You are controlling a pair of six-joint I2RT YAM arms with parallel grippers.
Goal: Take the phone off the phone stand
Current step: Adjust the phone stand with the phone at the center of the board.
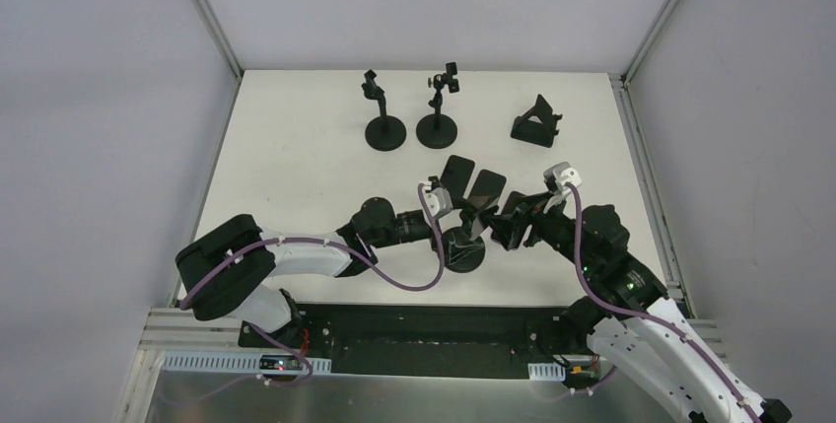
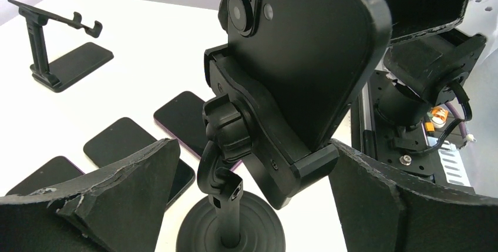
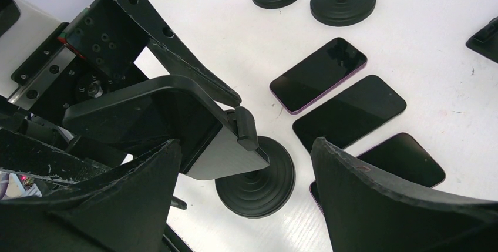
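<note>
A black phone (image 2: 305, 46) sits tilted in the clamp of a black phone stand (image 2: 232, 228) with a round base (image 1: 463, 250); the phone also shows in the top view (image 1: 480, 218) and in the right wrist view (image 3: 147, 117). My left gripper (image 2: 252, 205) is open, its fingers (image 2: 117, 193) on either side of the stand's stem and clamp, and the right-hand one is close to the clamp's corner. My right gripper (image 3: 246, 199) is open, with the phone's lower end and the stand base (image 3: 255, 184) between its fingers (image 3: 399, 205). Both grippers meet at the stand from opposite sides.
Three dark phones lie flat on the table beyond the stand (image 3: 318, 74) (image 3: 349, 113) (image 3: 405, 159). Two empty round-base stands (image 1: 385, 132) (image 1: 436, 129) and a folding stand (image 1: 537, 125) are at the back. The table's near edge and rail lie on my side of the stand.
</note>
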